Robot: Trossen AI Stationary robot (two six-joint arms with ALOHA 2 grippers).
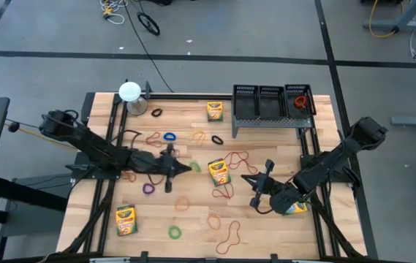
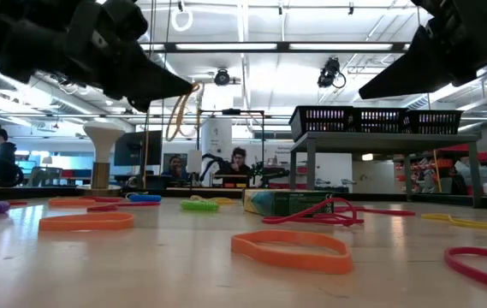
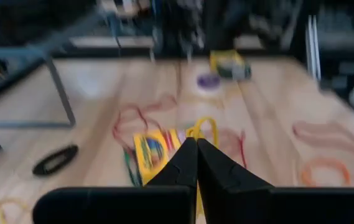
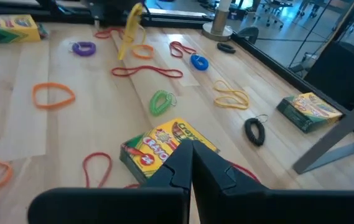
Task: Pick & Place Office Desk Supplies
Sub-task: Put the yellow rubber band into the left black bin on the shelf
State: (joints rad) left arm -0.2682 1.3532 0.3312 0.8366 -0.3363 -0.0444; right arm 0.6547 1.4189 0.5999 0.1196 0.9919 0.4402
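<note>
Yellow rubber band point(image 2: 177, 111) dangling from the left pincer's point(image 2: 187, 86) pressed-together tips, clear above the wooden table point(image 2: 183, 274).

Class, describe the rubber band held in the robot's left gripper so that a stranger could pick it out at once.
Start at the wooden table and find the left gripper above its middle. A yellow rubber band hangs from its shut tips as a long, limp loop. It is the only band up in the air; every other band lies flat on the wood or in a black bin.
</note>
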